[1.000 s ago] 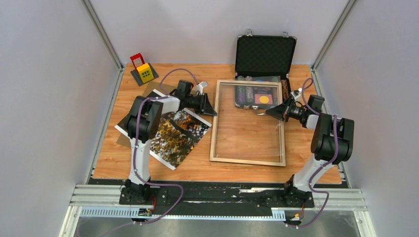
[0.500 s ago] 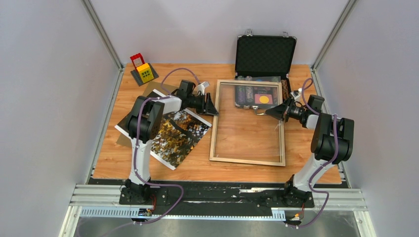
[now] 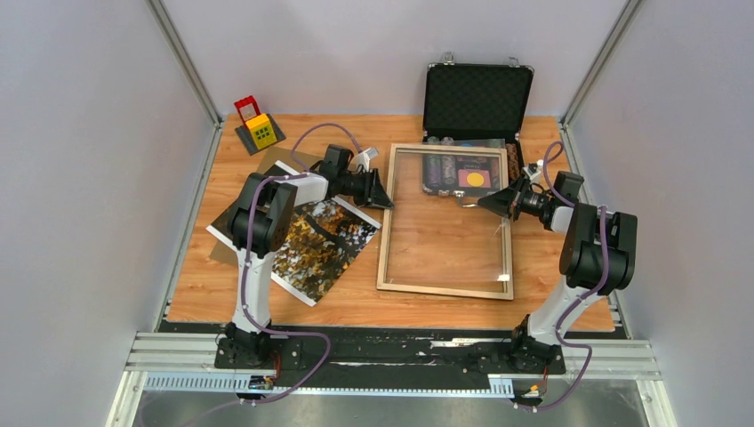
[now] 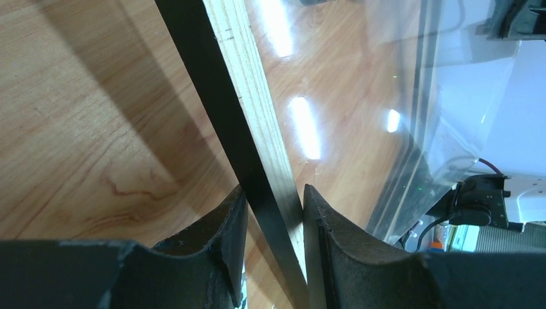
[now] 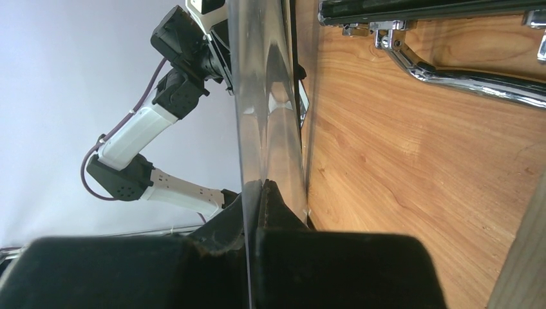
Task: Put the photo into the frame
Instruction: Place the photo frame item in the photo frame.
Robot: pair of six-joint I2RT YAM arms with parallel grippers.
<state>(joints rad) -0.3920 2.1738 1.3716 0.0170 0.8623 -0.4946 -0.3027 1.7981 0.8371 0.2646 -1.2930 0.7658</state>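
The frame [image 3: 445,287] lies mid-table with its far end over an open case, pale wood face up, with a clear pane [image 3: 449,222] over its opening. The photo [image 3: 322,238] of dark trees with orange foliage lies slanted to its left, partly under my left arm. My left gripper [image 3: 383,197] is at the frame's left rail near its middle. In the left wrist view that rail [image 4: 237,77] stands between the fingers and touches both, so the left gripper [image 4: 273,201] is shut on it. My right gripper [image 3: 485,202] is at the frame's far right. There the right gripper [image 5: 261,188] pinches the pane's [image 5: 264,96] edge.
An open black case [image 3: 477,93] stands at the back, with its base under the frame's far end; its metal latch [image 5: 451,71] lies close to my right gripper. A yellow and red toy block [image 3: 259,130] sits at the back left. A brown backing board [image 3: 286,160] pokes out beneath the photo.
My left wrist has shifted very slightly at the frame's left rail. The right arm, frame and photo have not moved.
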